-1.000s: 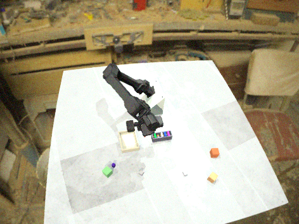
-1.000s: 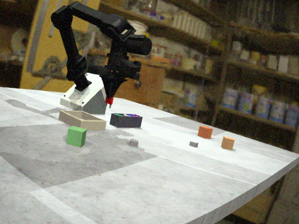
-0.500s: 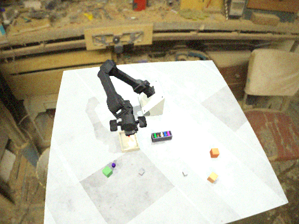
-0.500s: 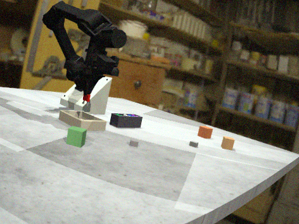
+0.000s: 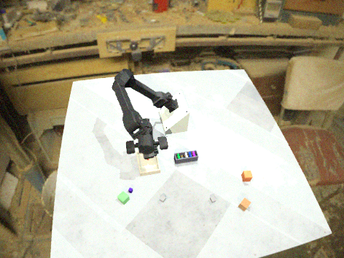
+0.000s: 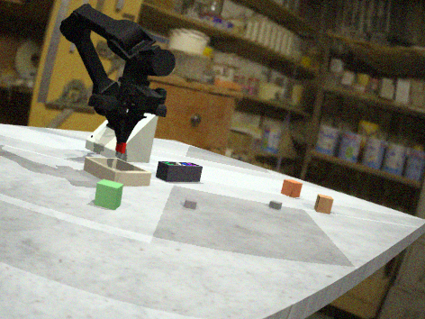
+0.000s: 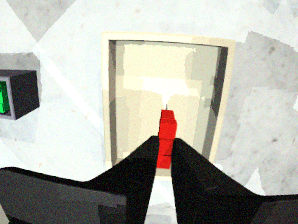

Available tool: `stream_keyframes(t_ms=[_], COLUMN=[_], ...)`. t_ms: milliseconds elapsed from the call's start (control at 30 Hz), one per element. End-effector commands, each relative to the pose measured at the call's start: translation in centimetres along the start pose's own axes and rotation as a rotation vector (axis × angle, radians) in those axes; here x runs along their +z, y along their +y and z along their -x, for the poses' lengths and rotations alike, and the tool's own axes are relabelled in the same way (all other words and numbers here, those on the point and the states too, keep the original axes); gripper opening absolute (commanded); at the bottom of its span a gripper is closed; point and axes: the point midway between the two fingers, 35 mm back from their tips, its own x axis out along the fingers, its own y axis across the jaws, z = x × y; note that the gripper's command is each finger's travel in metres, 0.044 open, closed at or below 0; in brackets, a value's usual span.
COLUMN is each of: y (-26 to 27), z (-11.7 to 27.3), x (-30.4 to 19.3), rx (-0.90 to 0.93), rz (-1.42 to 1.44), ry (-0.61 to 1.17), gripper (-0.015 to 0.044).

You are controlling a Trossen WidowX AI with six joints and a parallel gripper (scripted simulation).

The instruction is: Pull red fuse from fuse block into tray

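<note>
Now arm folded, pointing down, gripper (image 7: pixel 165 156) clamped on upright red fuse (image 7: pixel 165 137), hanging above tray (image 7: pixel 226 90), fuse block (image 6: pixel 178 171) beside.

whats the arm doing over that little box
The gripper is shut on the red fuse and holds it above the tray, not yet touching its floor. The fuse block sits apart to one side with the other fuses in it. What remains is lowering the fuse and letting go.
</note>
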Motion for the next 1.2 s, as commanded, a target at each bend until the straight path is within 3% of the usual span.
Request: stream_keyframes(t_ms=[0, 433, 867, 967, 1167], y=[0.0, 0.0, -0.1, 0.0, 0.0], z=[-0.8, -2.2, -1.6, 1.5, 1.8], x=[-0.2, -0.3, -0.1, -0.2, -0.2], rx=[0.000, -0.002, -0.005, 0.000, 0.001], rz=[0.006, 0.006, -0.001, 0.005, 0.006], ry=[0.006, 0.006, 0.002, 0.006, 0.007], gripper=[0.0000, 0.0000, 0.0330, 0.0330, 0.0330])
